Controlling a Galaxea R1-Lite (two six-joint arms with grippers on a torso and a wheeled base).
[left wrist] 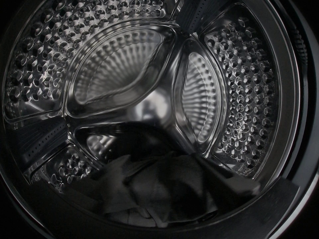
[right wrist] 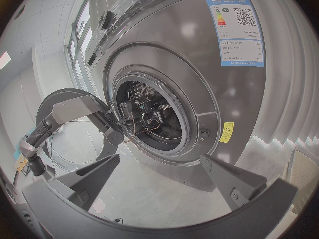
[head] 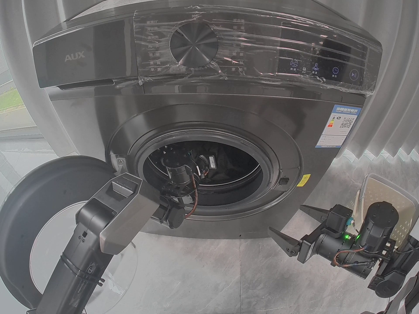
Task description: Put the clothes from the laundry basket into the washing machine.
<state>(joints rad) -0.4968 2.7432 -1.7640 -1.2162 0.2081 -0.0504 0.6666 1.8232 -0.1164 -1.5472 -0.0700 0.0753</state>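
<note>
The grey washing machine (head: 209, 110) stands with its round door (head: 30, 206) swung open to the left. My left gripper (head: 204, 163) is inside the drum opening (right wrist: 149, 117), its wrist at the rim. Dark clothes (left wrist: 166, 186) lie crumpled at the bottom of the steel drum (left wrist: 113, 73). My right gripper (head: 289, 220) hangs open and empty, low in front of the machine's right side (right wrist: 159, 159). The pale perforated laundry basket (head: 386, 197) stands on the floor at the far right, behind my right arm; its contents are hidden.
Grey tiled floor (head: 209, 267) stretches in front of the machine. White pleated curtains (head: 393, 110) hang to the right and behind. The open door takes up the floor space on the left.
</note>
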